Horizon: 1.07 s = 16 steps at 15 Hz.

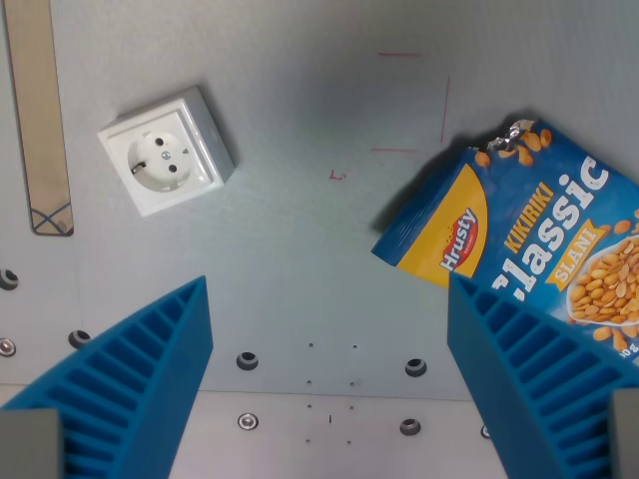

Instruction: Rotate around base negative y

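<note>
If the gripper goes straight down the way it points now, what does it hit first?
Probably bare table. The gripper is open, and the space between its fingers shows only grey surface. The peanut bag lies close by the finger at the wrist view's right and might get clipped; depth is unclear. The socket sits clear.

We see our gripper (329,374) spread wide, its two blue ribbed fingers (140,379) rising from the near corners at left and right, clasping nothing between them.

Peanut bag (544,235): you lose its far side past the frame's right edge, lower corner behind the blue gripper finger (529,379). Beside bag, red table marks: unreadable.
</note>
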### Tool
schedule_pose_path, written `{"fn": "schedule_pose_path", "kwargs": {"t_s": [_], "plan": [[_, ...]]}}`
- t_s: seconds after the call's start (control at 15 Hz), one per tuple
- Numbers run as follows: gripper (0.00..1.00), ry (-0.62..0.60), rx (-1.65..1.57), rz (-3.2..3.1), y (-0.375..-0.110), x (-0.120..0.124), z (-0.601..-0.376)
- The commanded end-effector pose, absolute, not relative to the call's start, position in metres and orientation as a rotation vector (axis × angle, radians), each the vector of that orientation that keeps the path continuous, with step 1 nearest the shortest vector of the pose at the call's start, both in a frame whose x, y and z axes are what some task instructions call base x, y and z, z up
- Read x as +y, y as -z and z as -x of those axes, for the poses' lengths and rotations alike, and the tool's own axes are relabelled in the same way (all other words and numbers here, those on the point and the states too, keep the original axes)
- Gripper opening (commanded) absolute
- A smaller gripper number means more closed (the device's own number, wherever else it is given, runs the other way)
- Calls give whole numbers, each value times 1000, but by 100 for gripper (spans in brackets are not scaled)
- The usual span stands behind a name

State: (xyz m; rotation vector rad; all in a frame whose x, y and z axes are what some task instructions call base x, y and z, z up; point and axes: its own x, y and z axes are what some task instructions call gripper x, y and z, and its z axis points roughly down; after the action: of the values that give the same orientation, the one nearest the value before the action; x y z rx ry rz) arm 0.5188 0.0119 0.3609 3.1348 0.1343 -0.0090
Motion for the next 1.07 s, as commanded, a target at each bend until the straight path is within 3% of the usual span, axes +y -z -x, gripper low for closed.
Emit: {"fn": "schedule_pose_path", "kwargs": {"t_s": [0.07,1.07], "plan": [[100,-19,135,-3134,-363,12,-519],[100,-331,133,-3108,-363,12,-519]]}}
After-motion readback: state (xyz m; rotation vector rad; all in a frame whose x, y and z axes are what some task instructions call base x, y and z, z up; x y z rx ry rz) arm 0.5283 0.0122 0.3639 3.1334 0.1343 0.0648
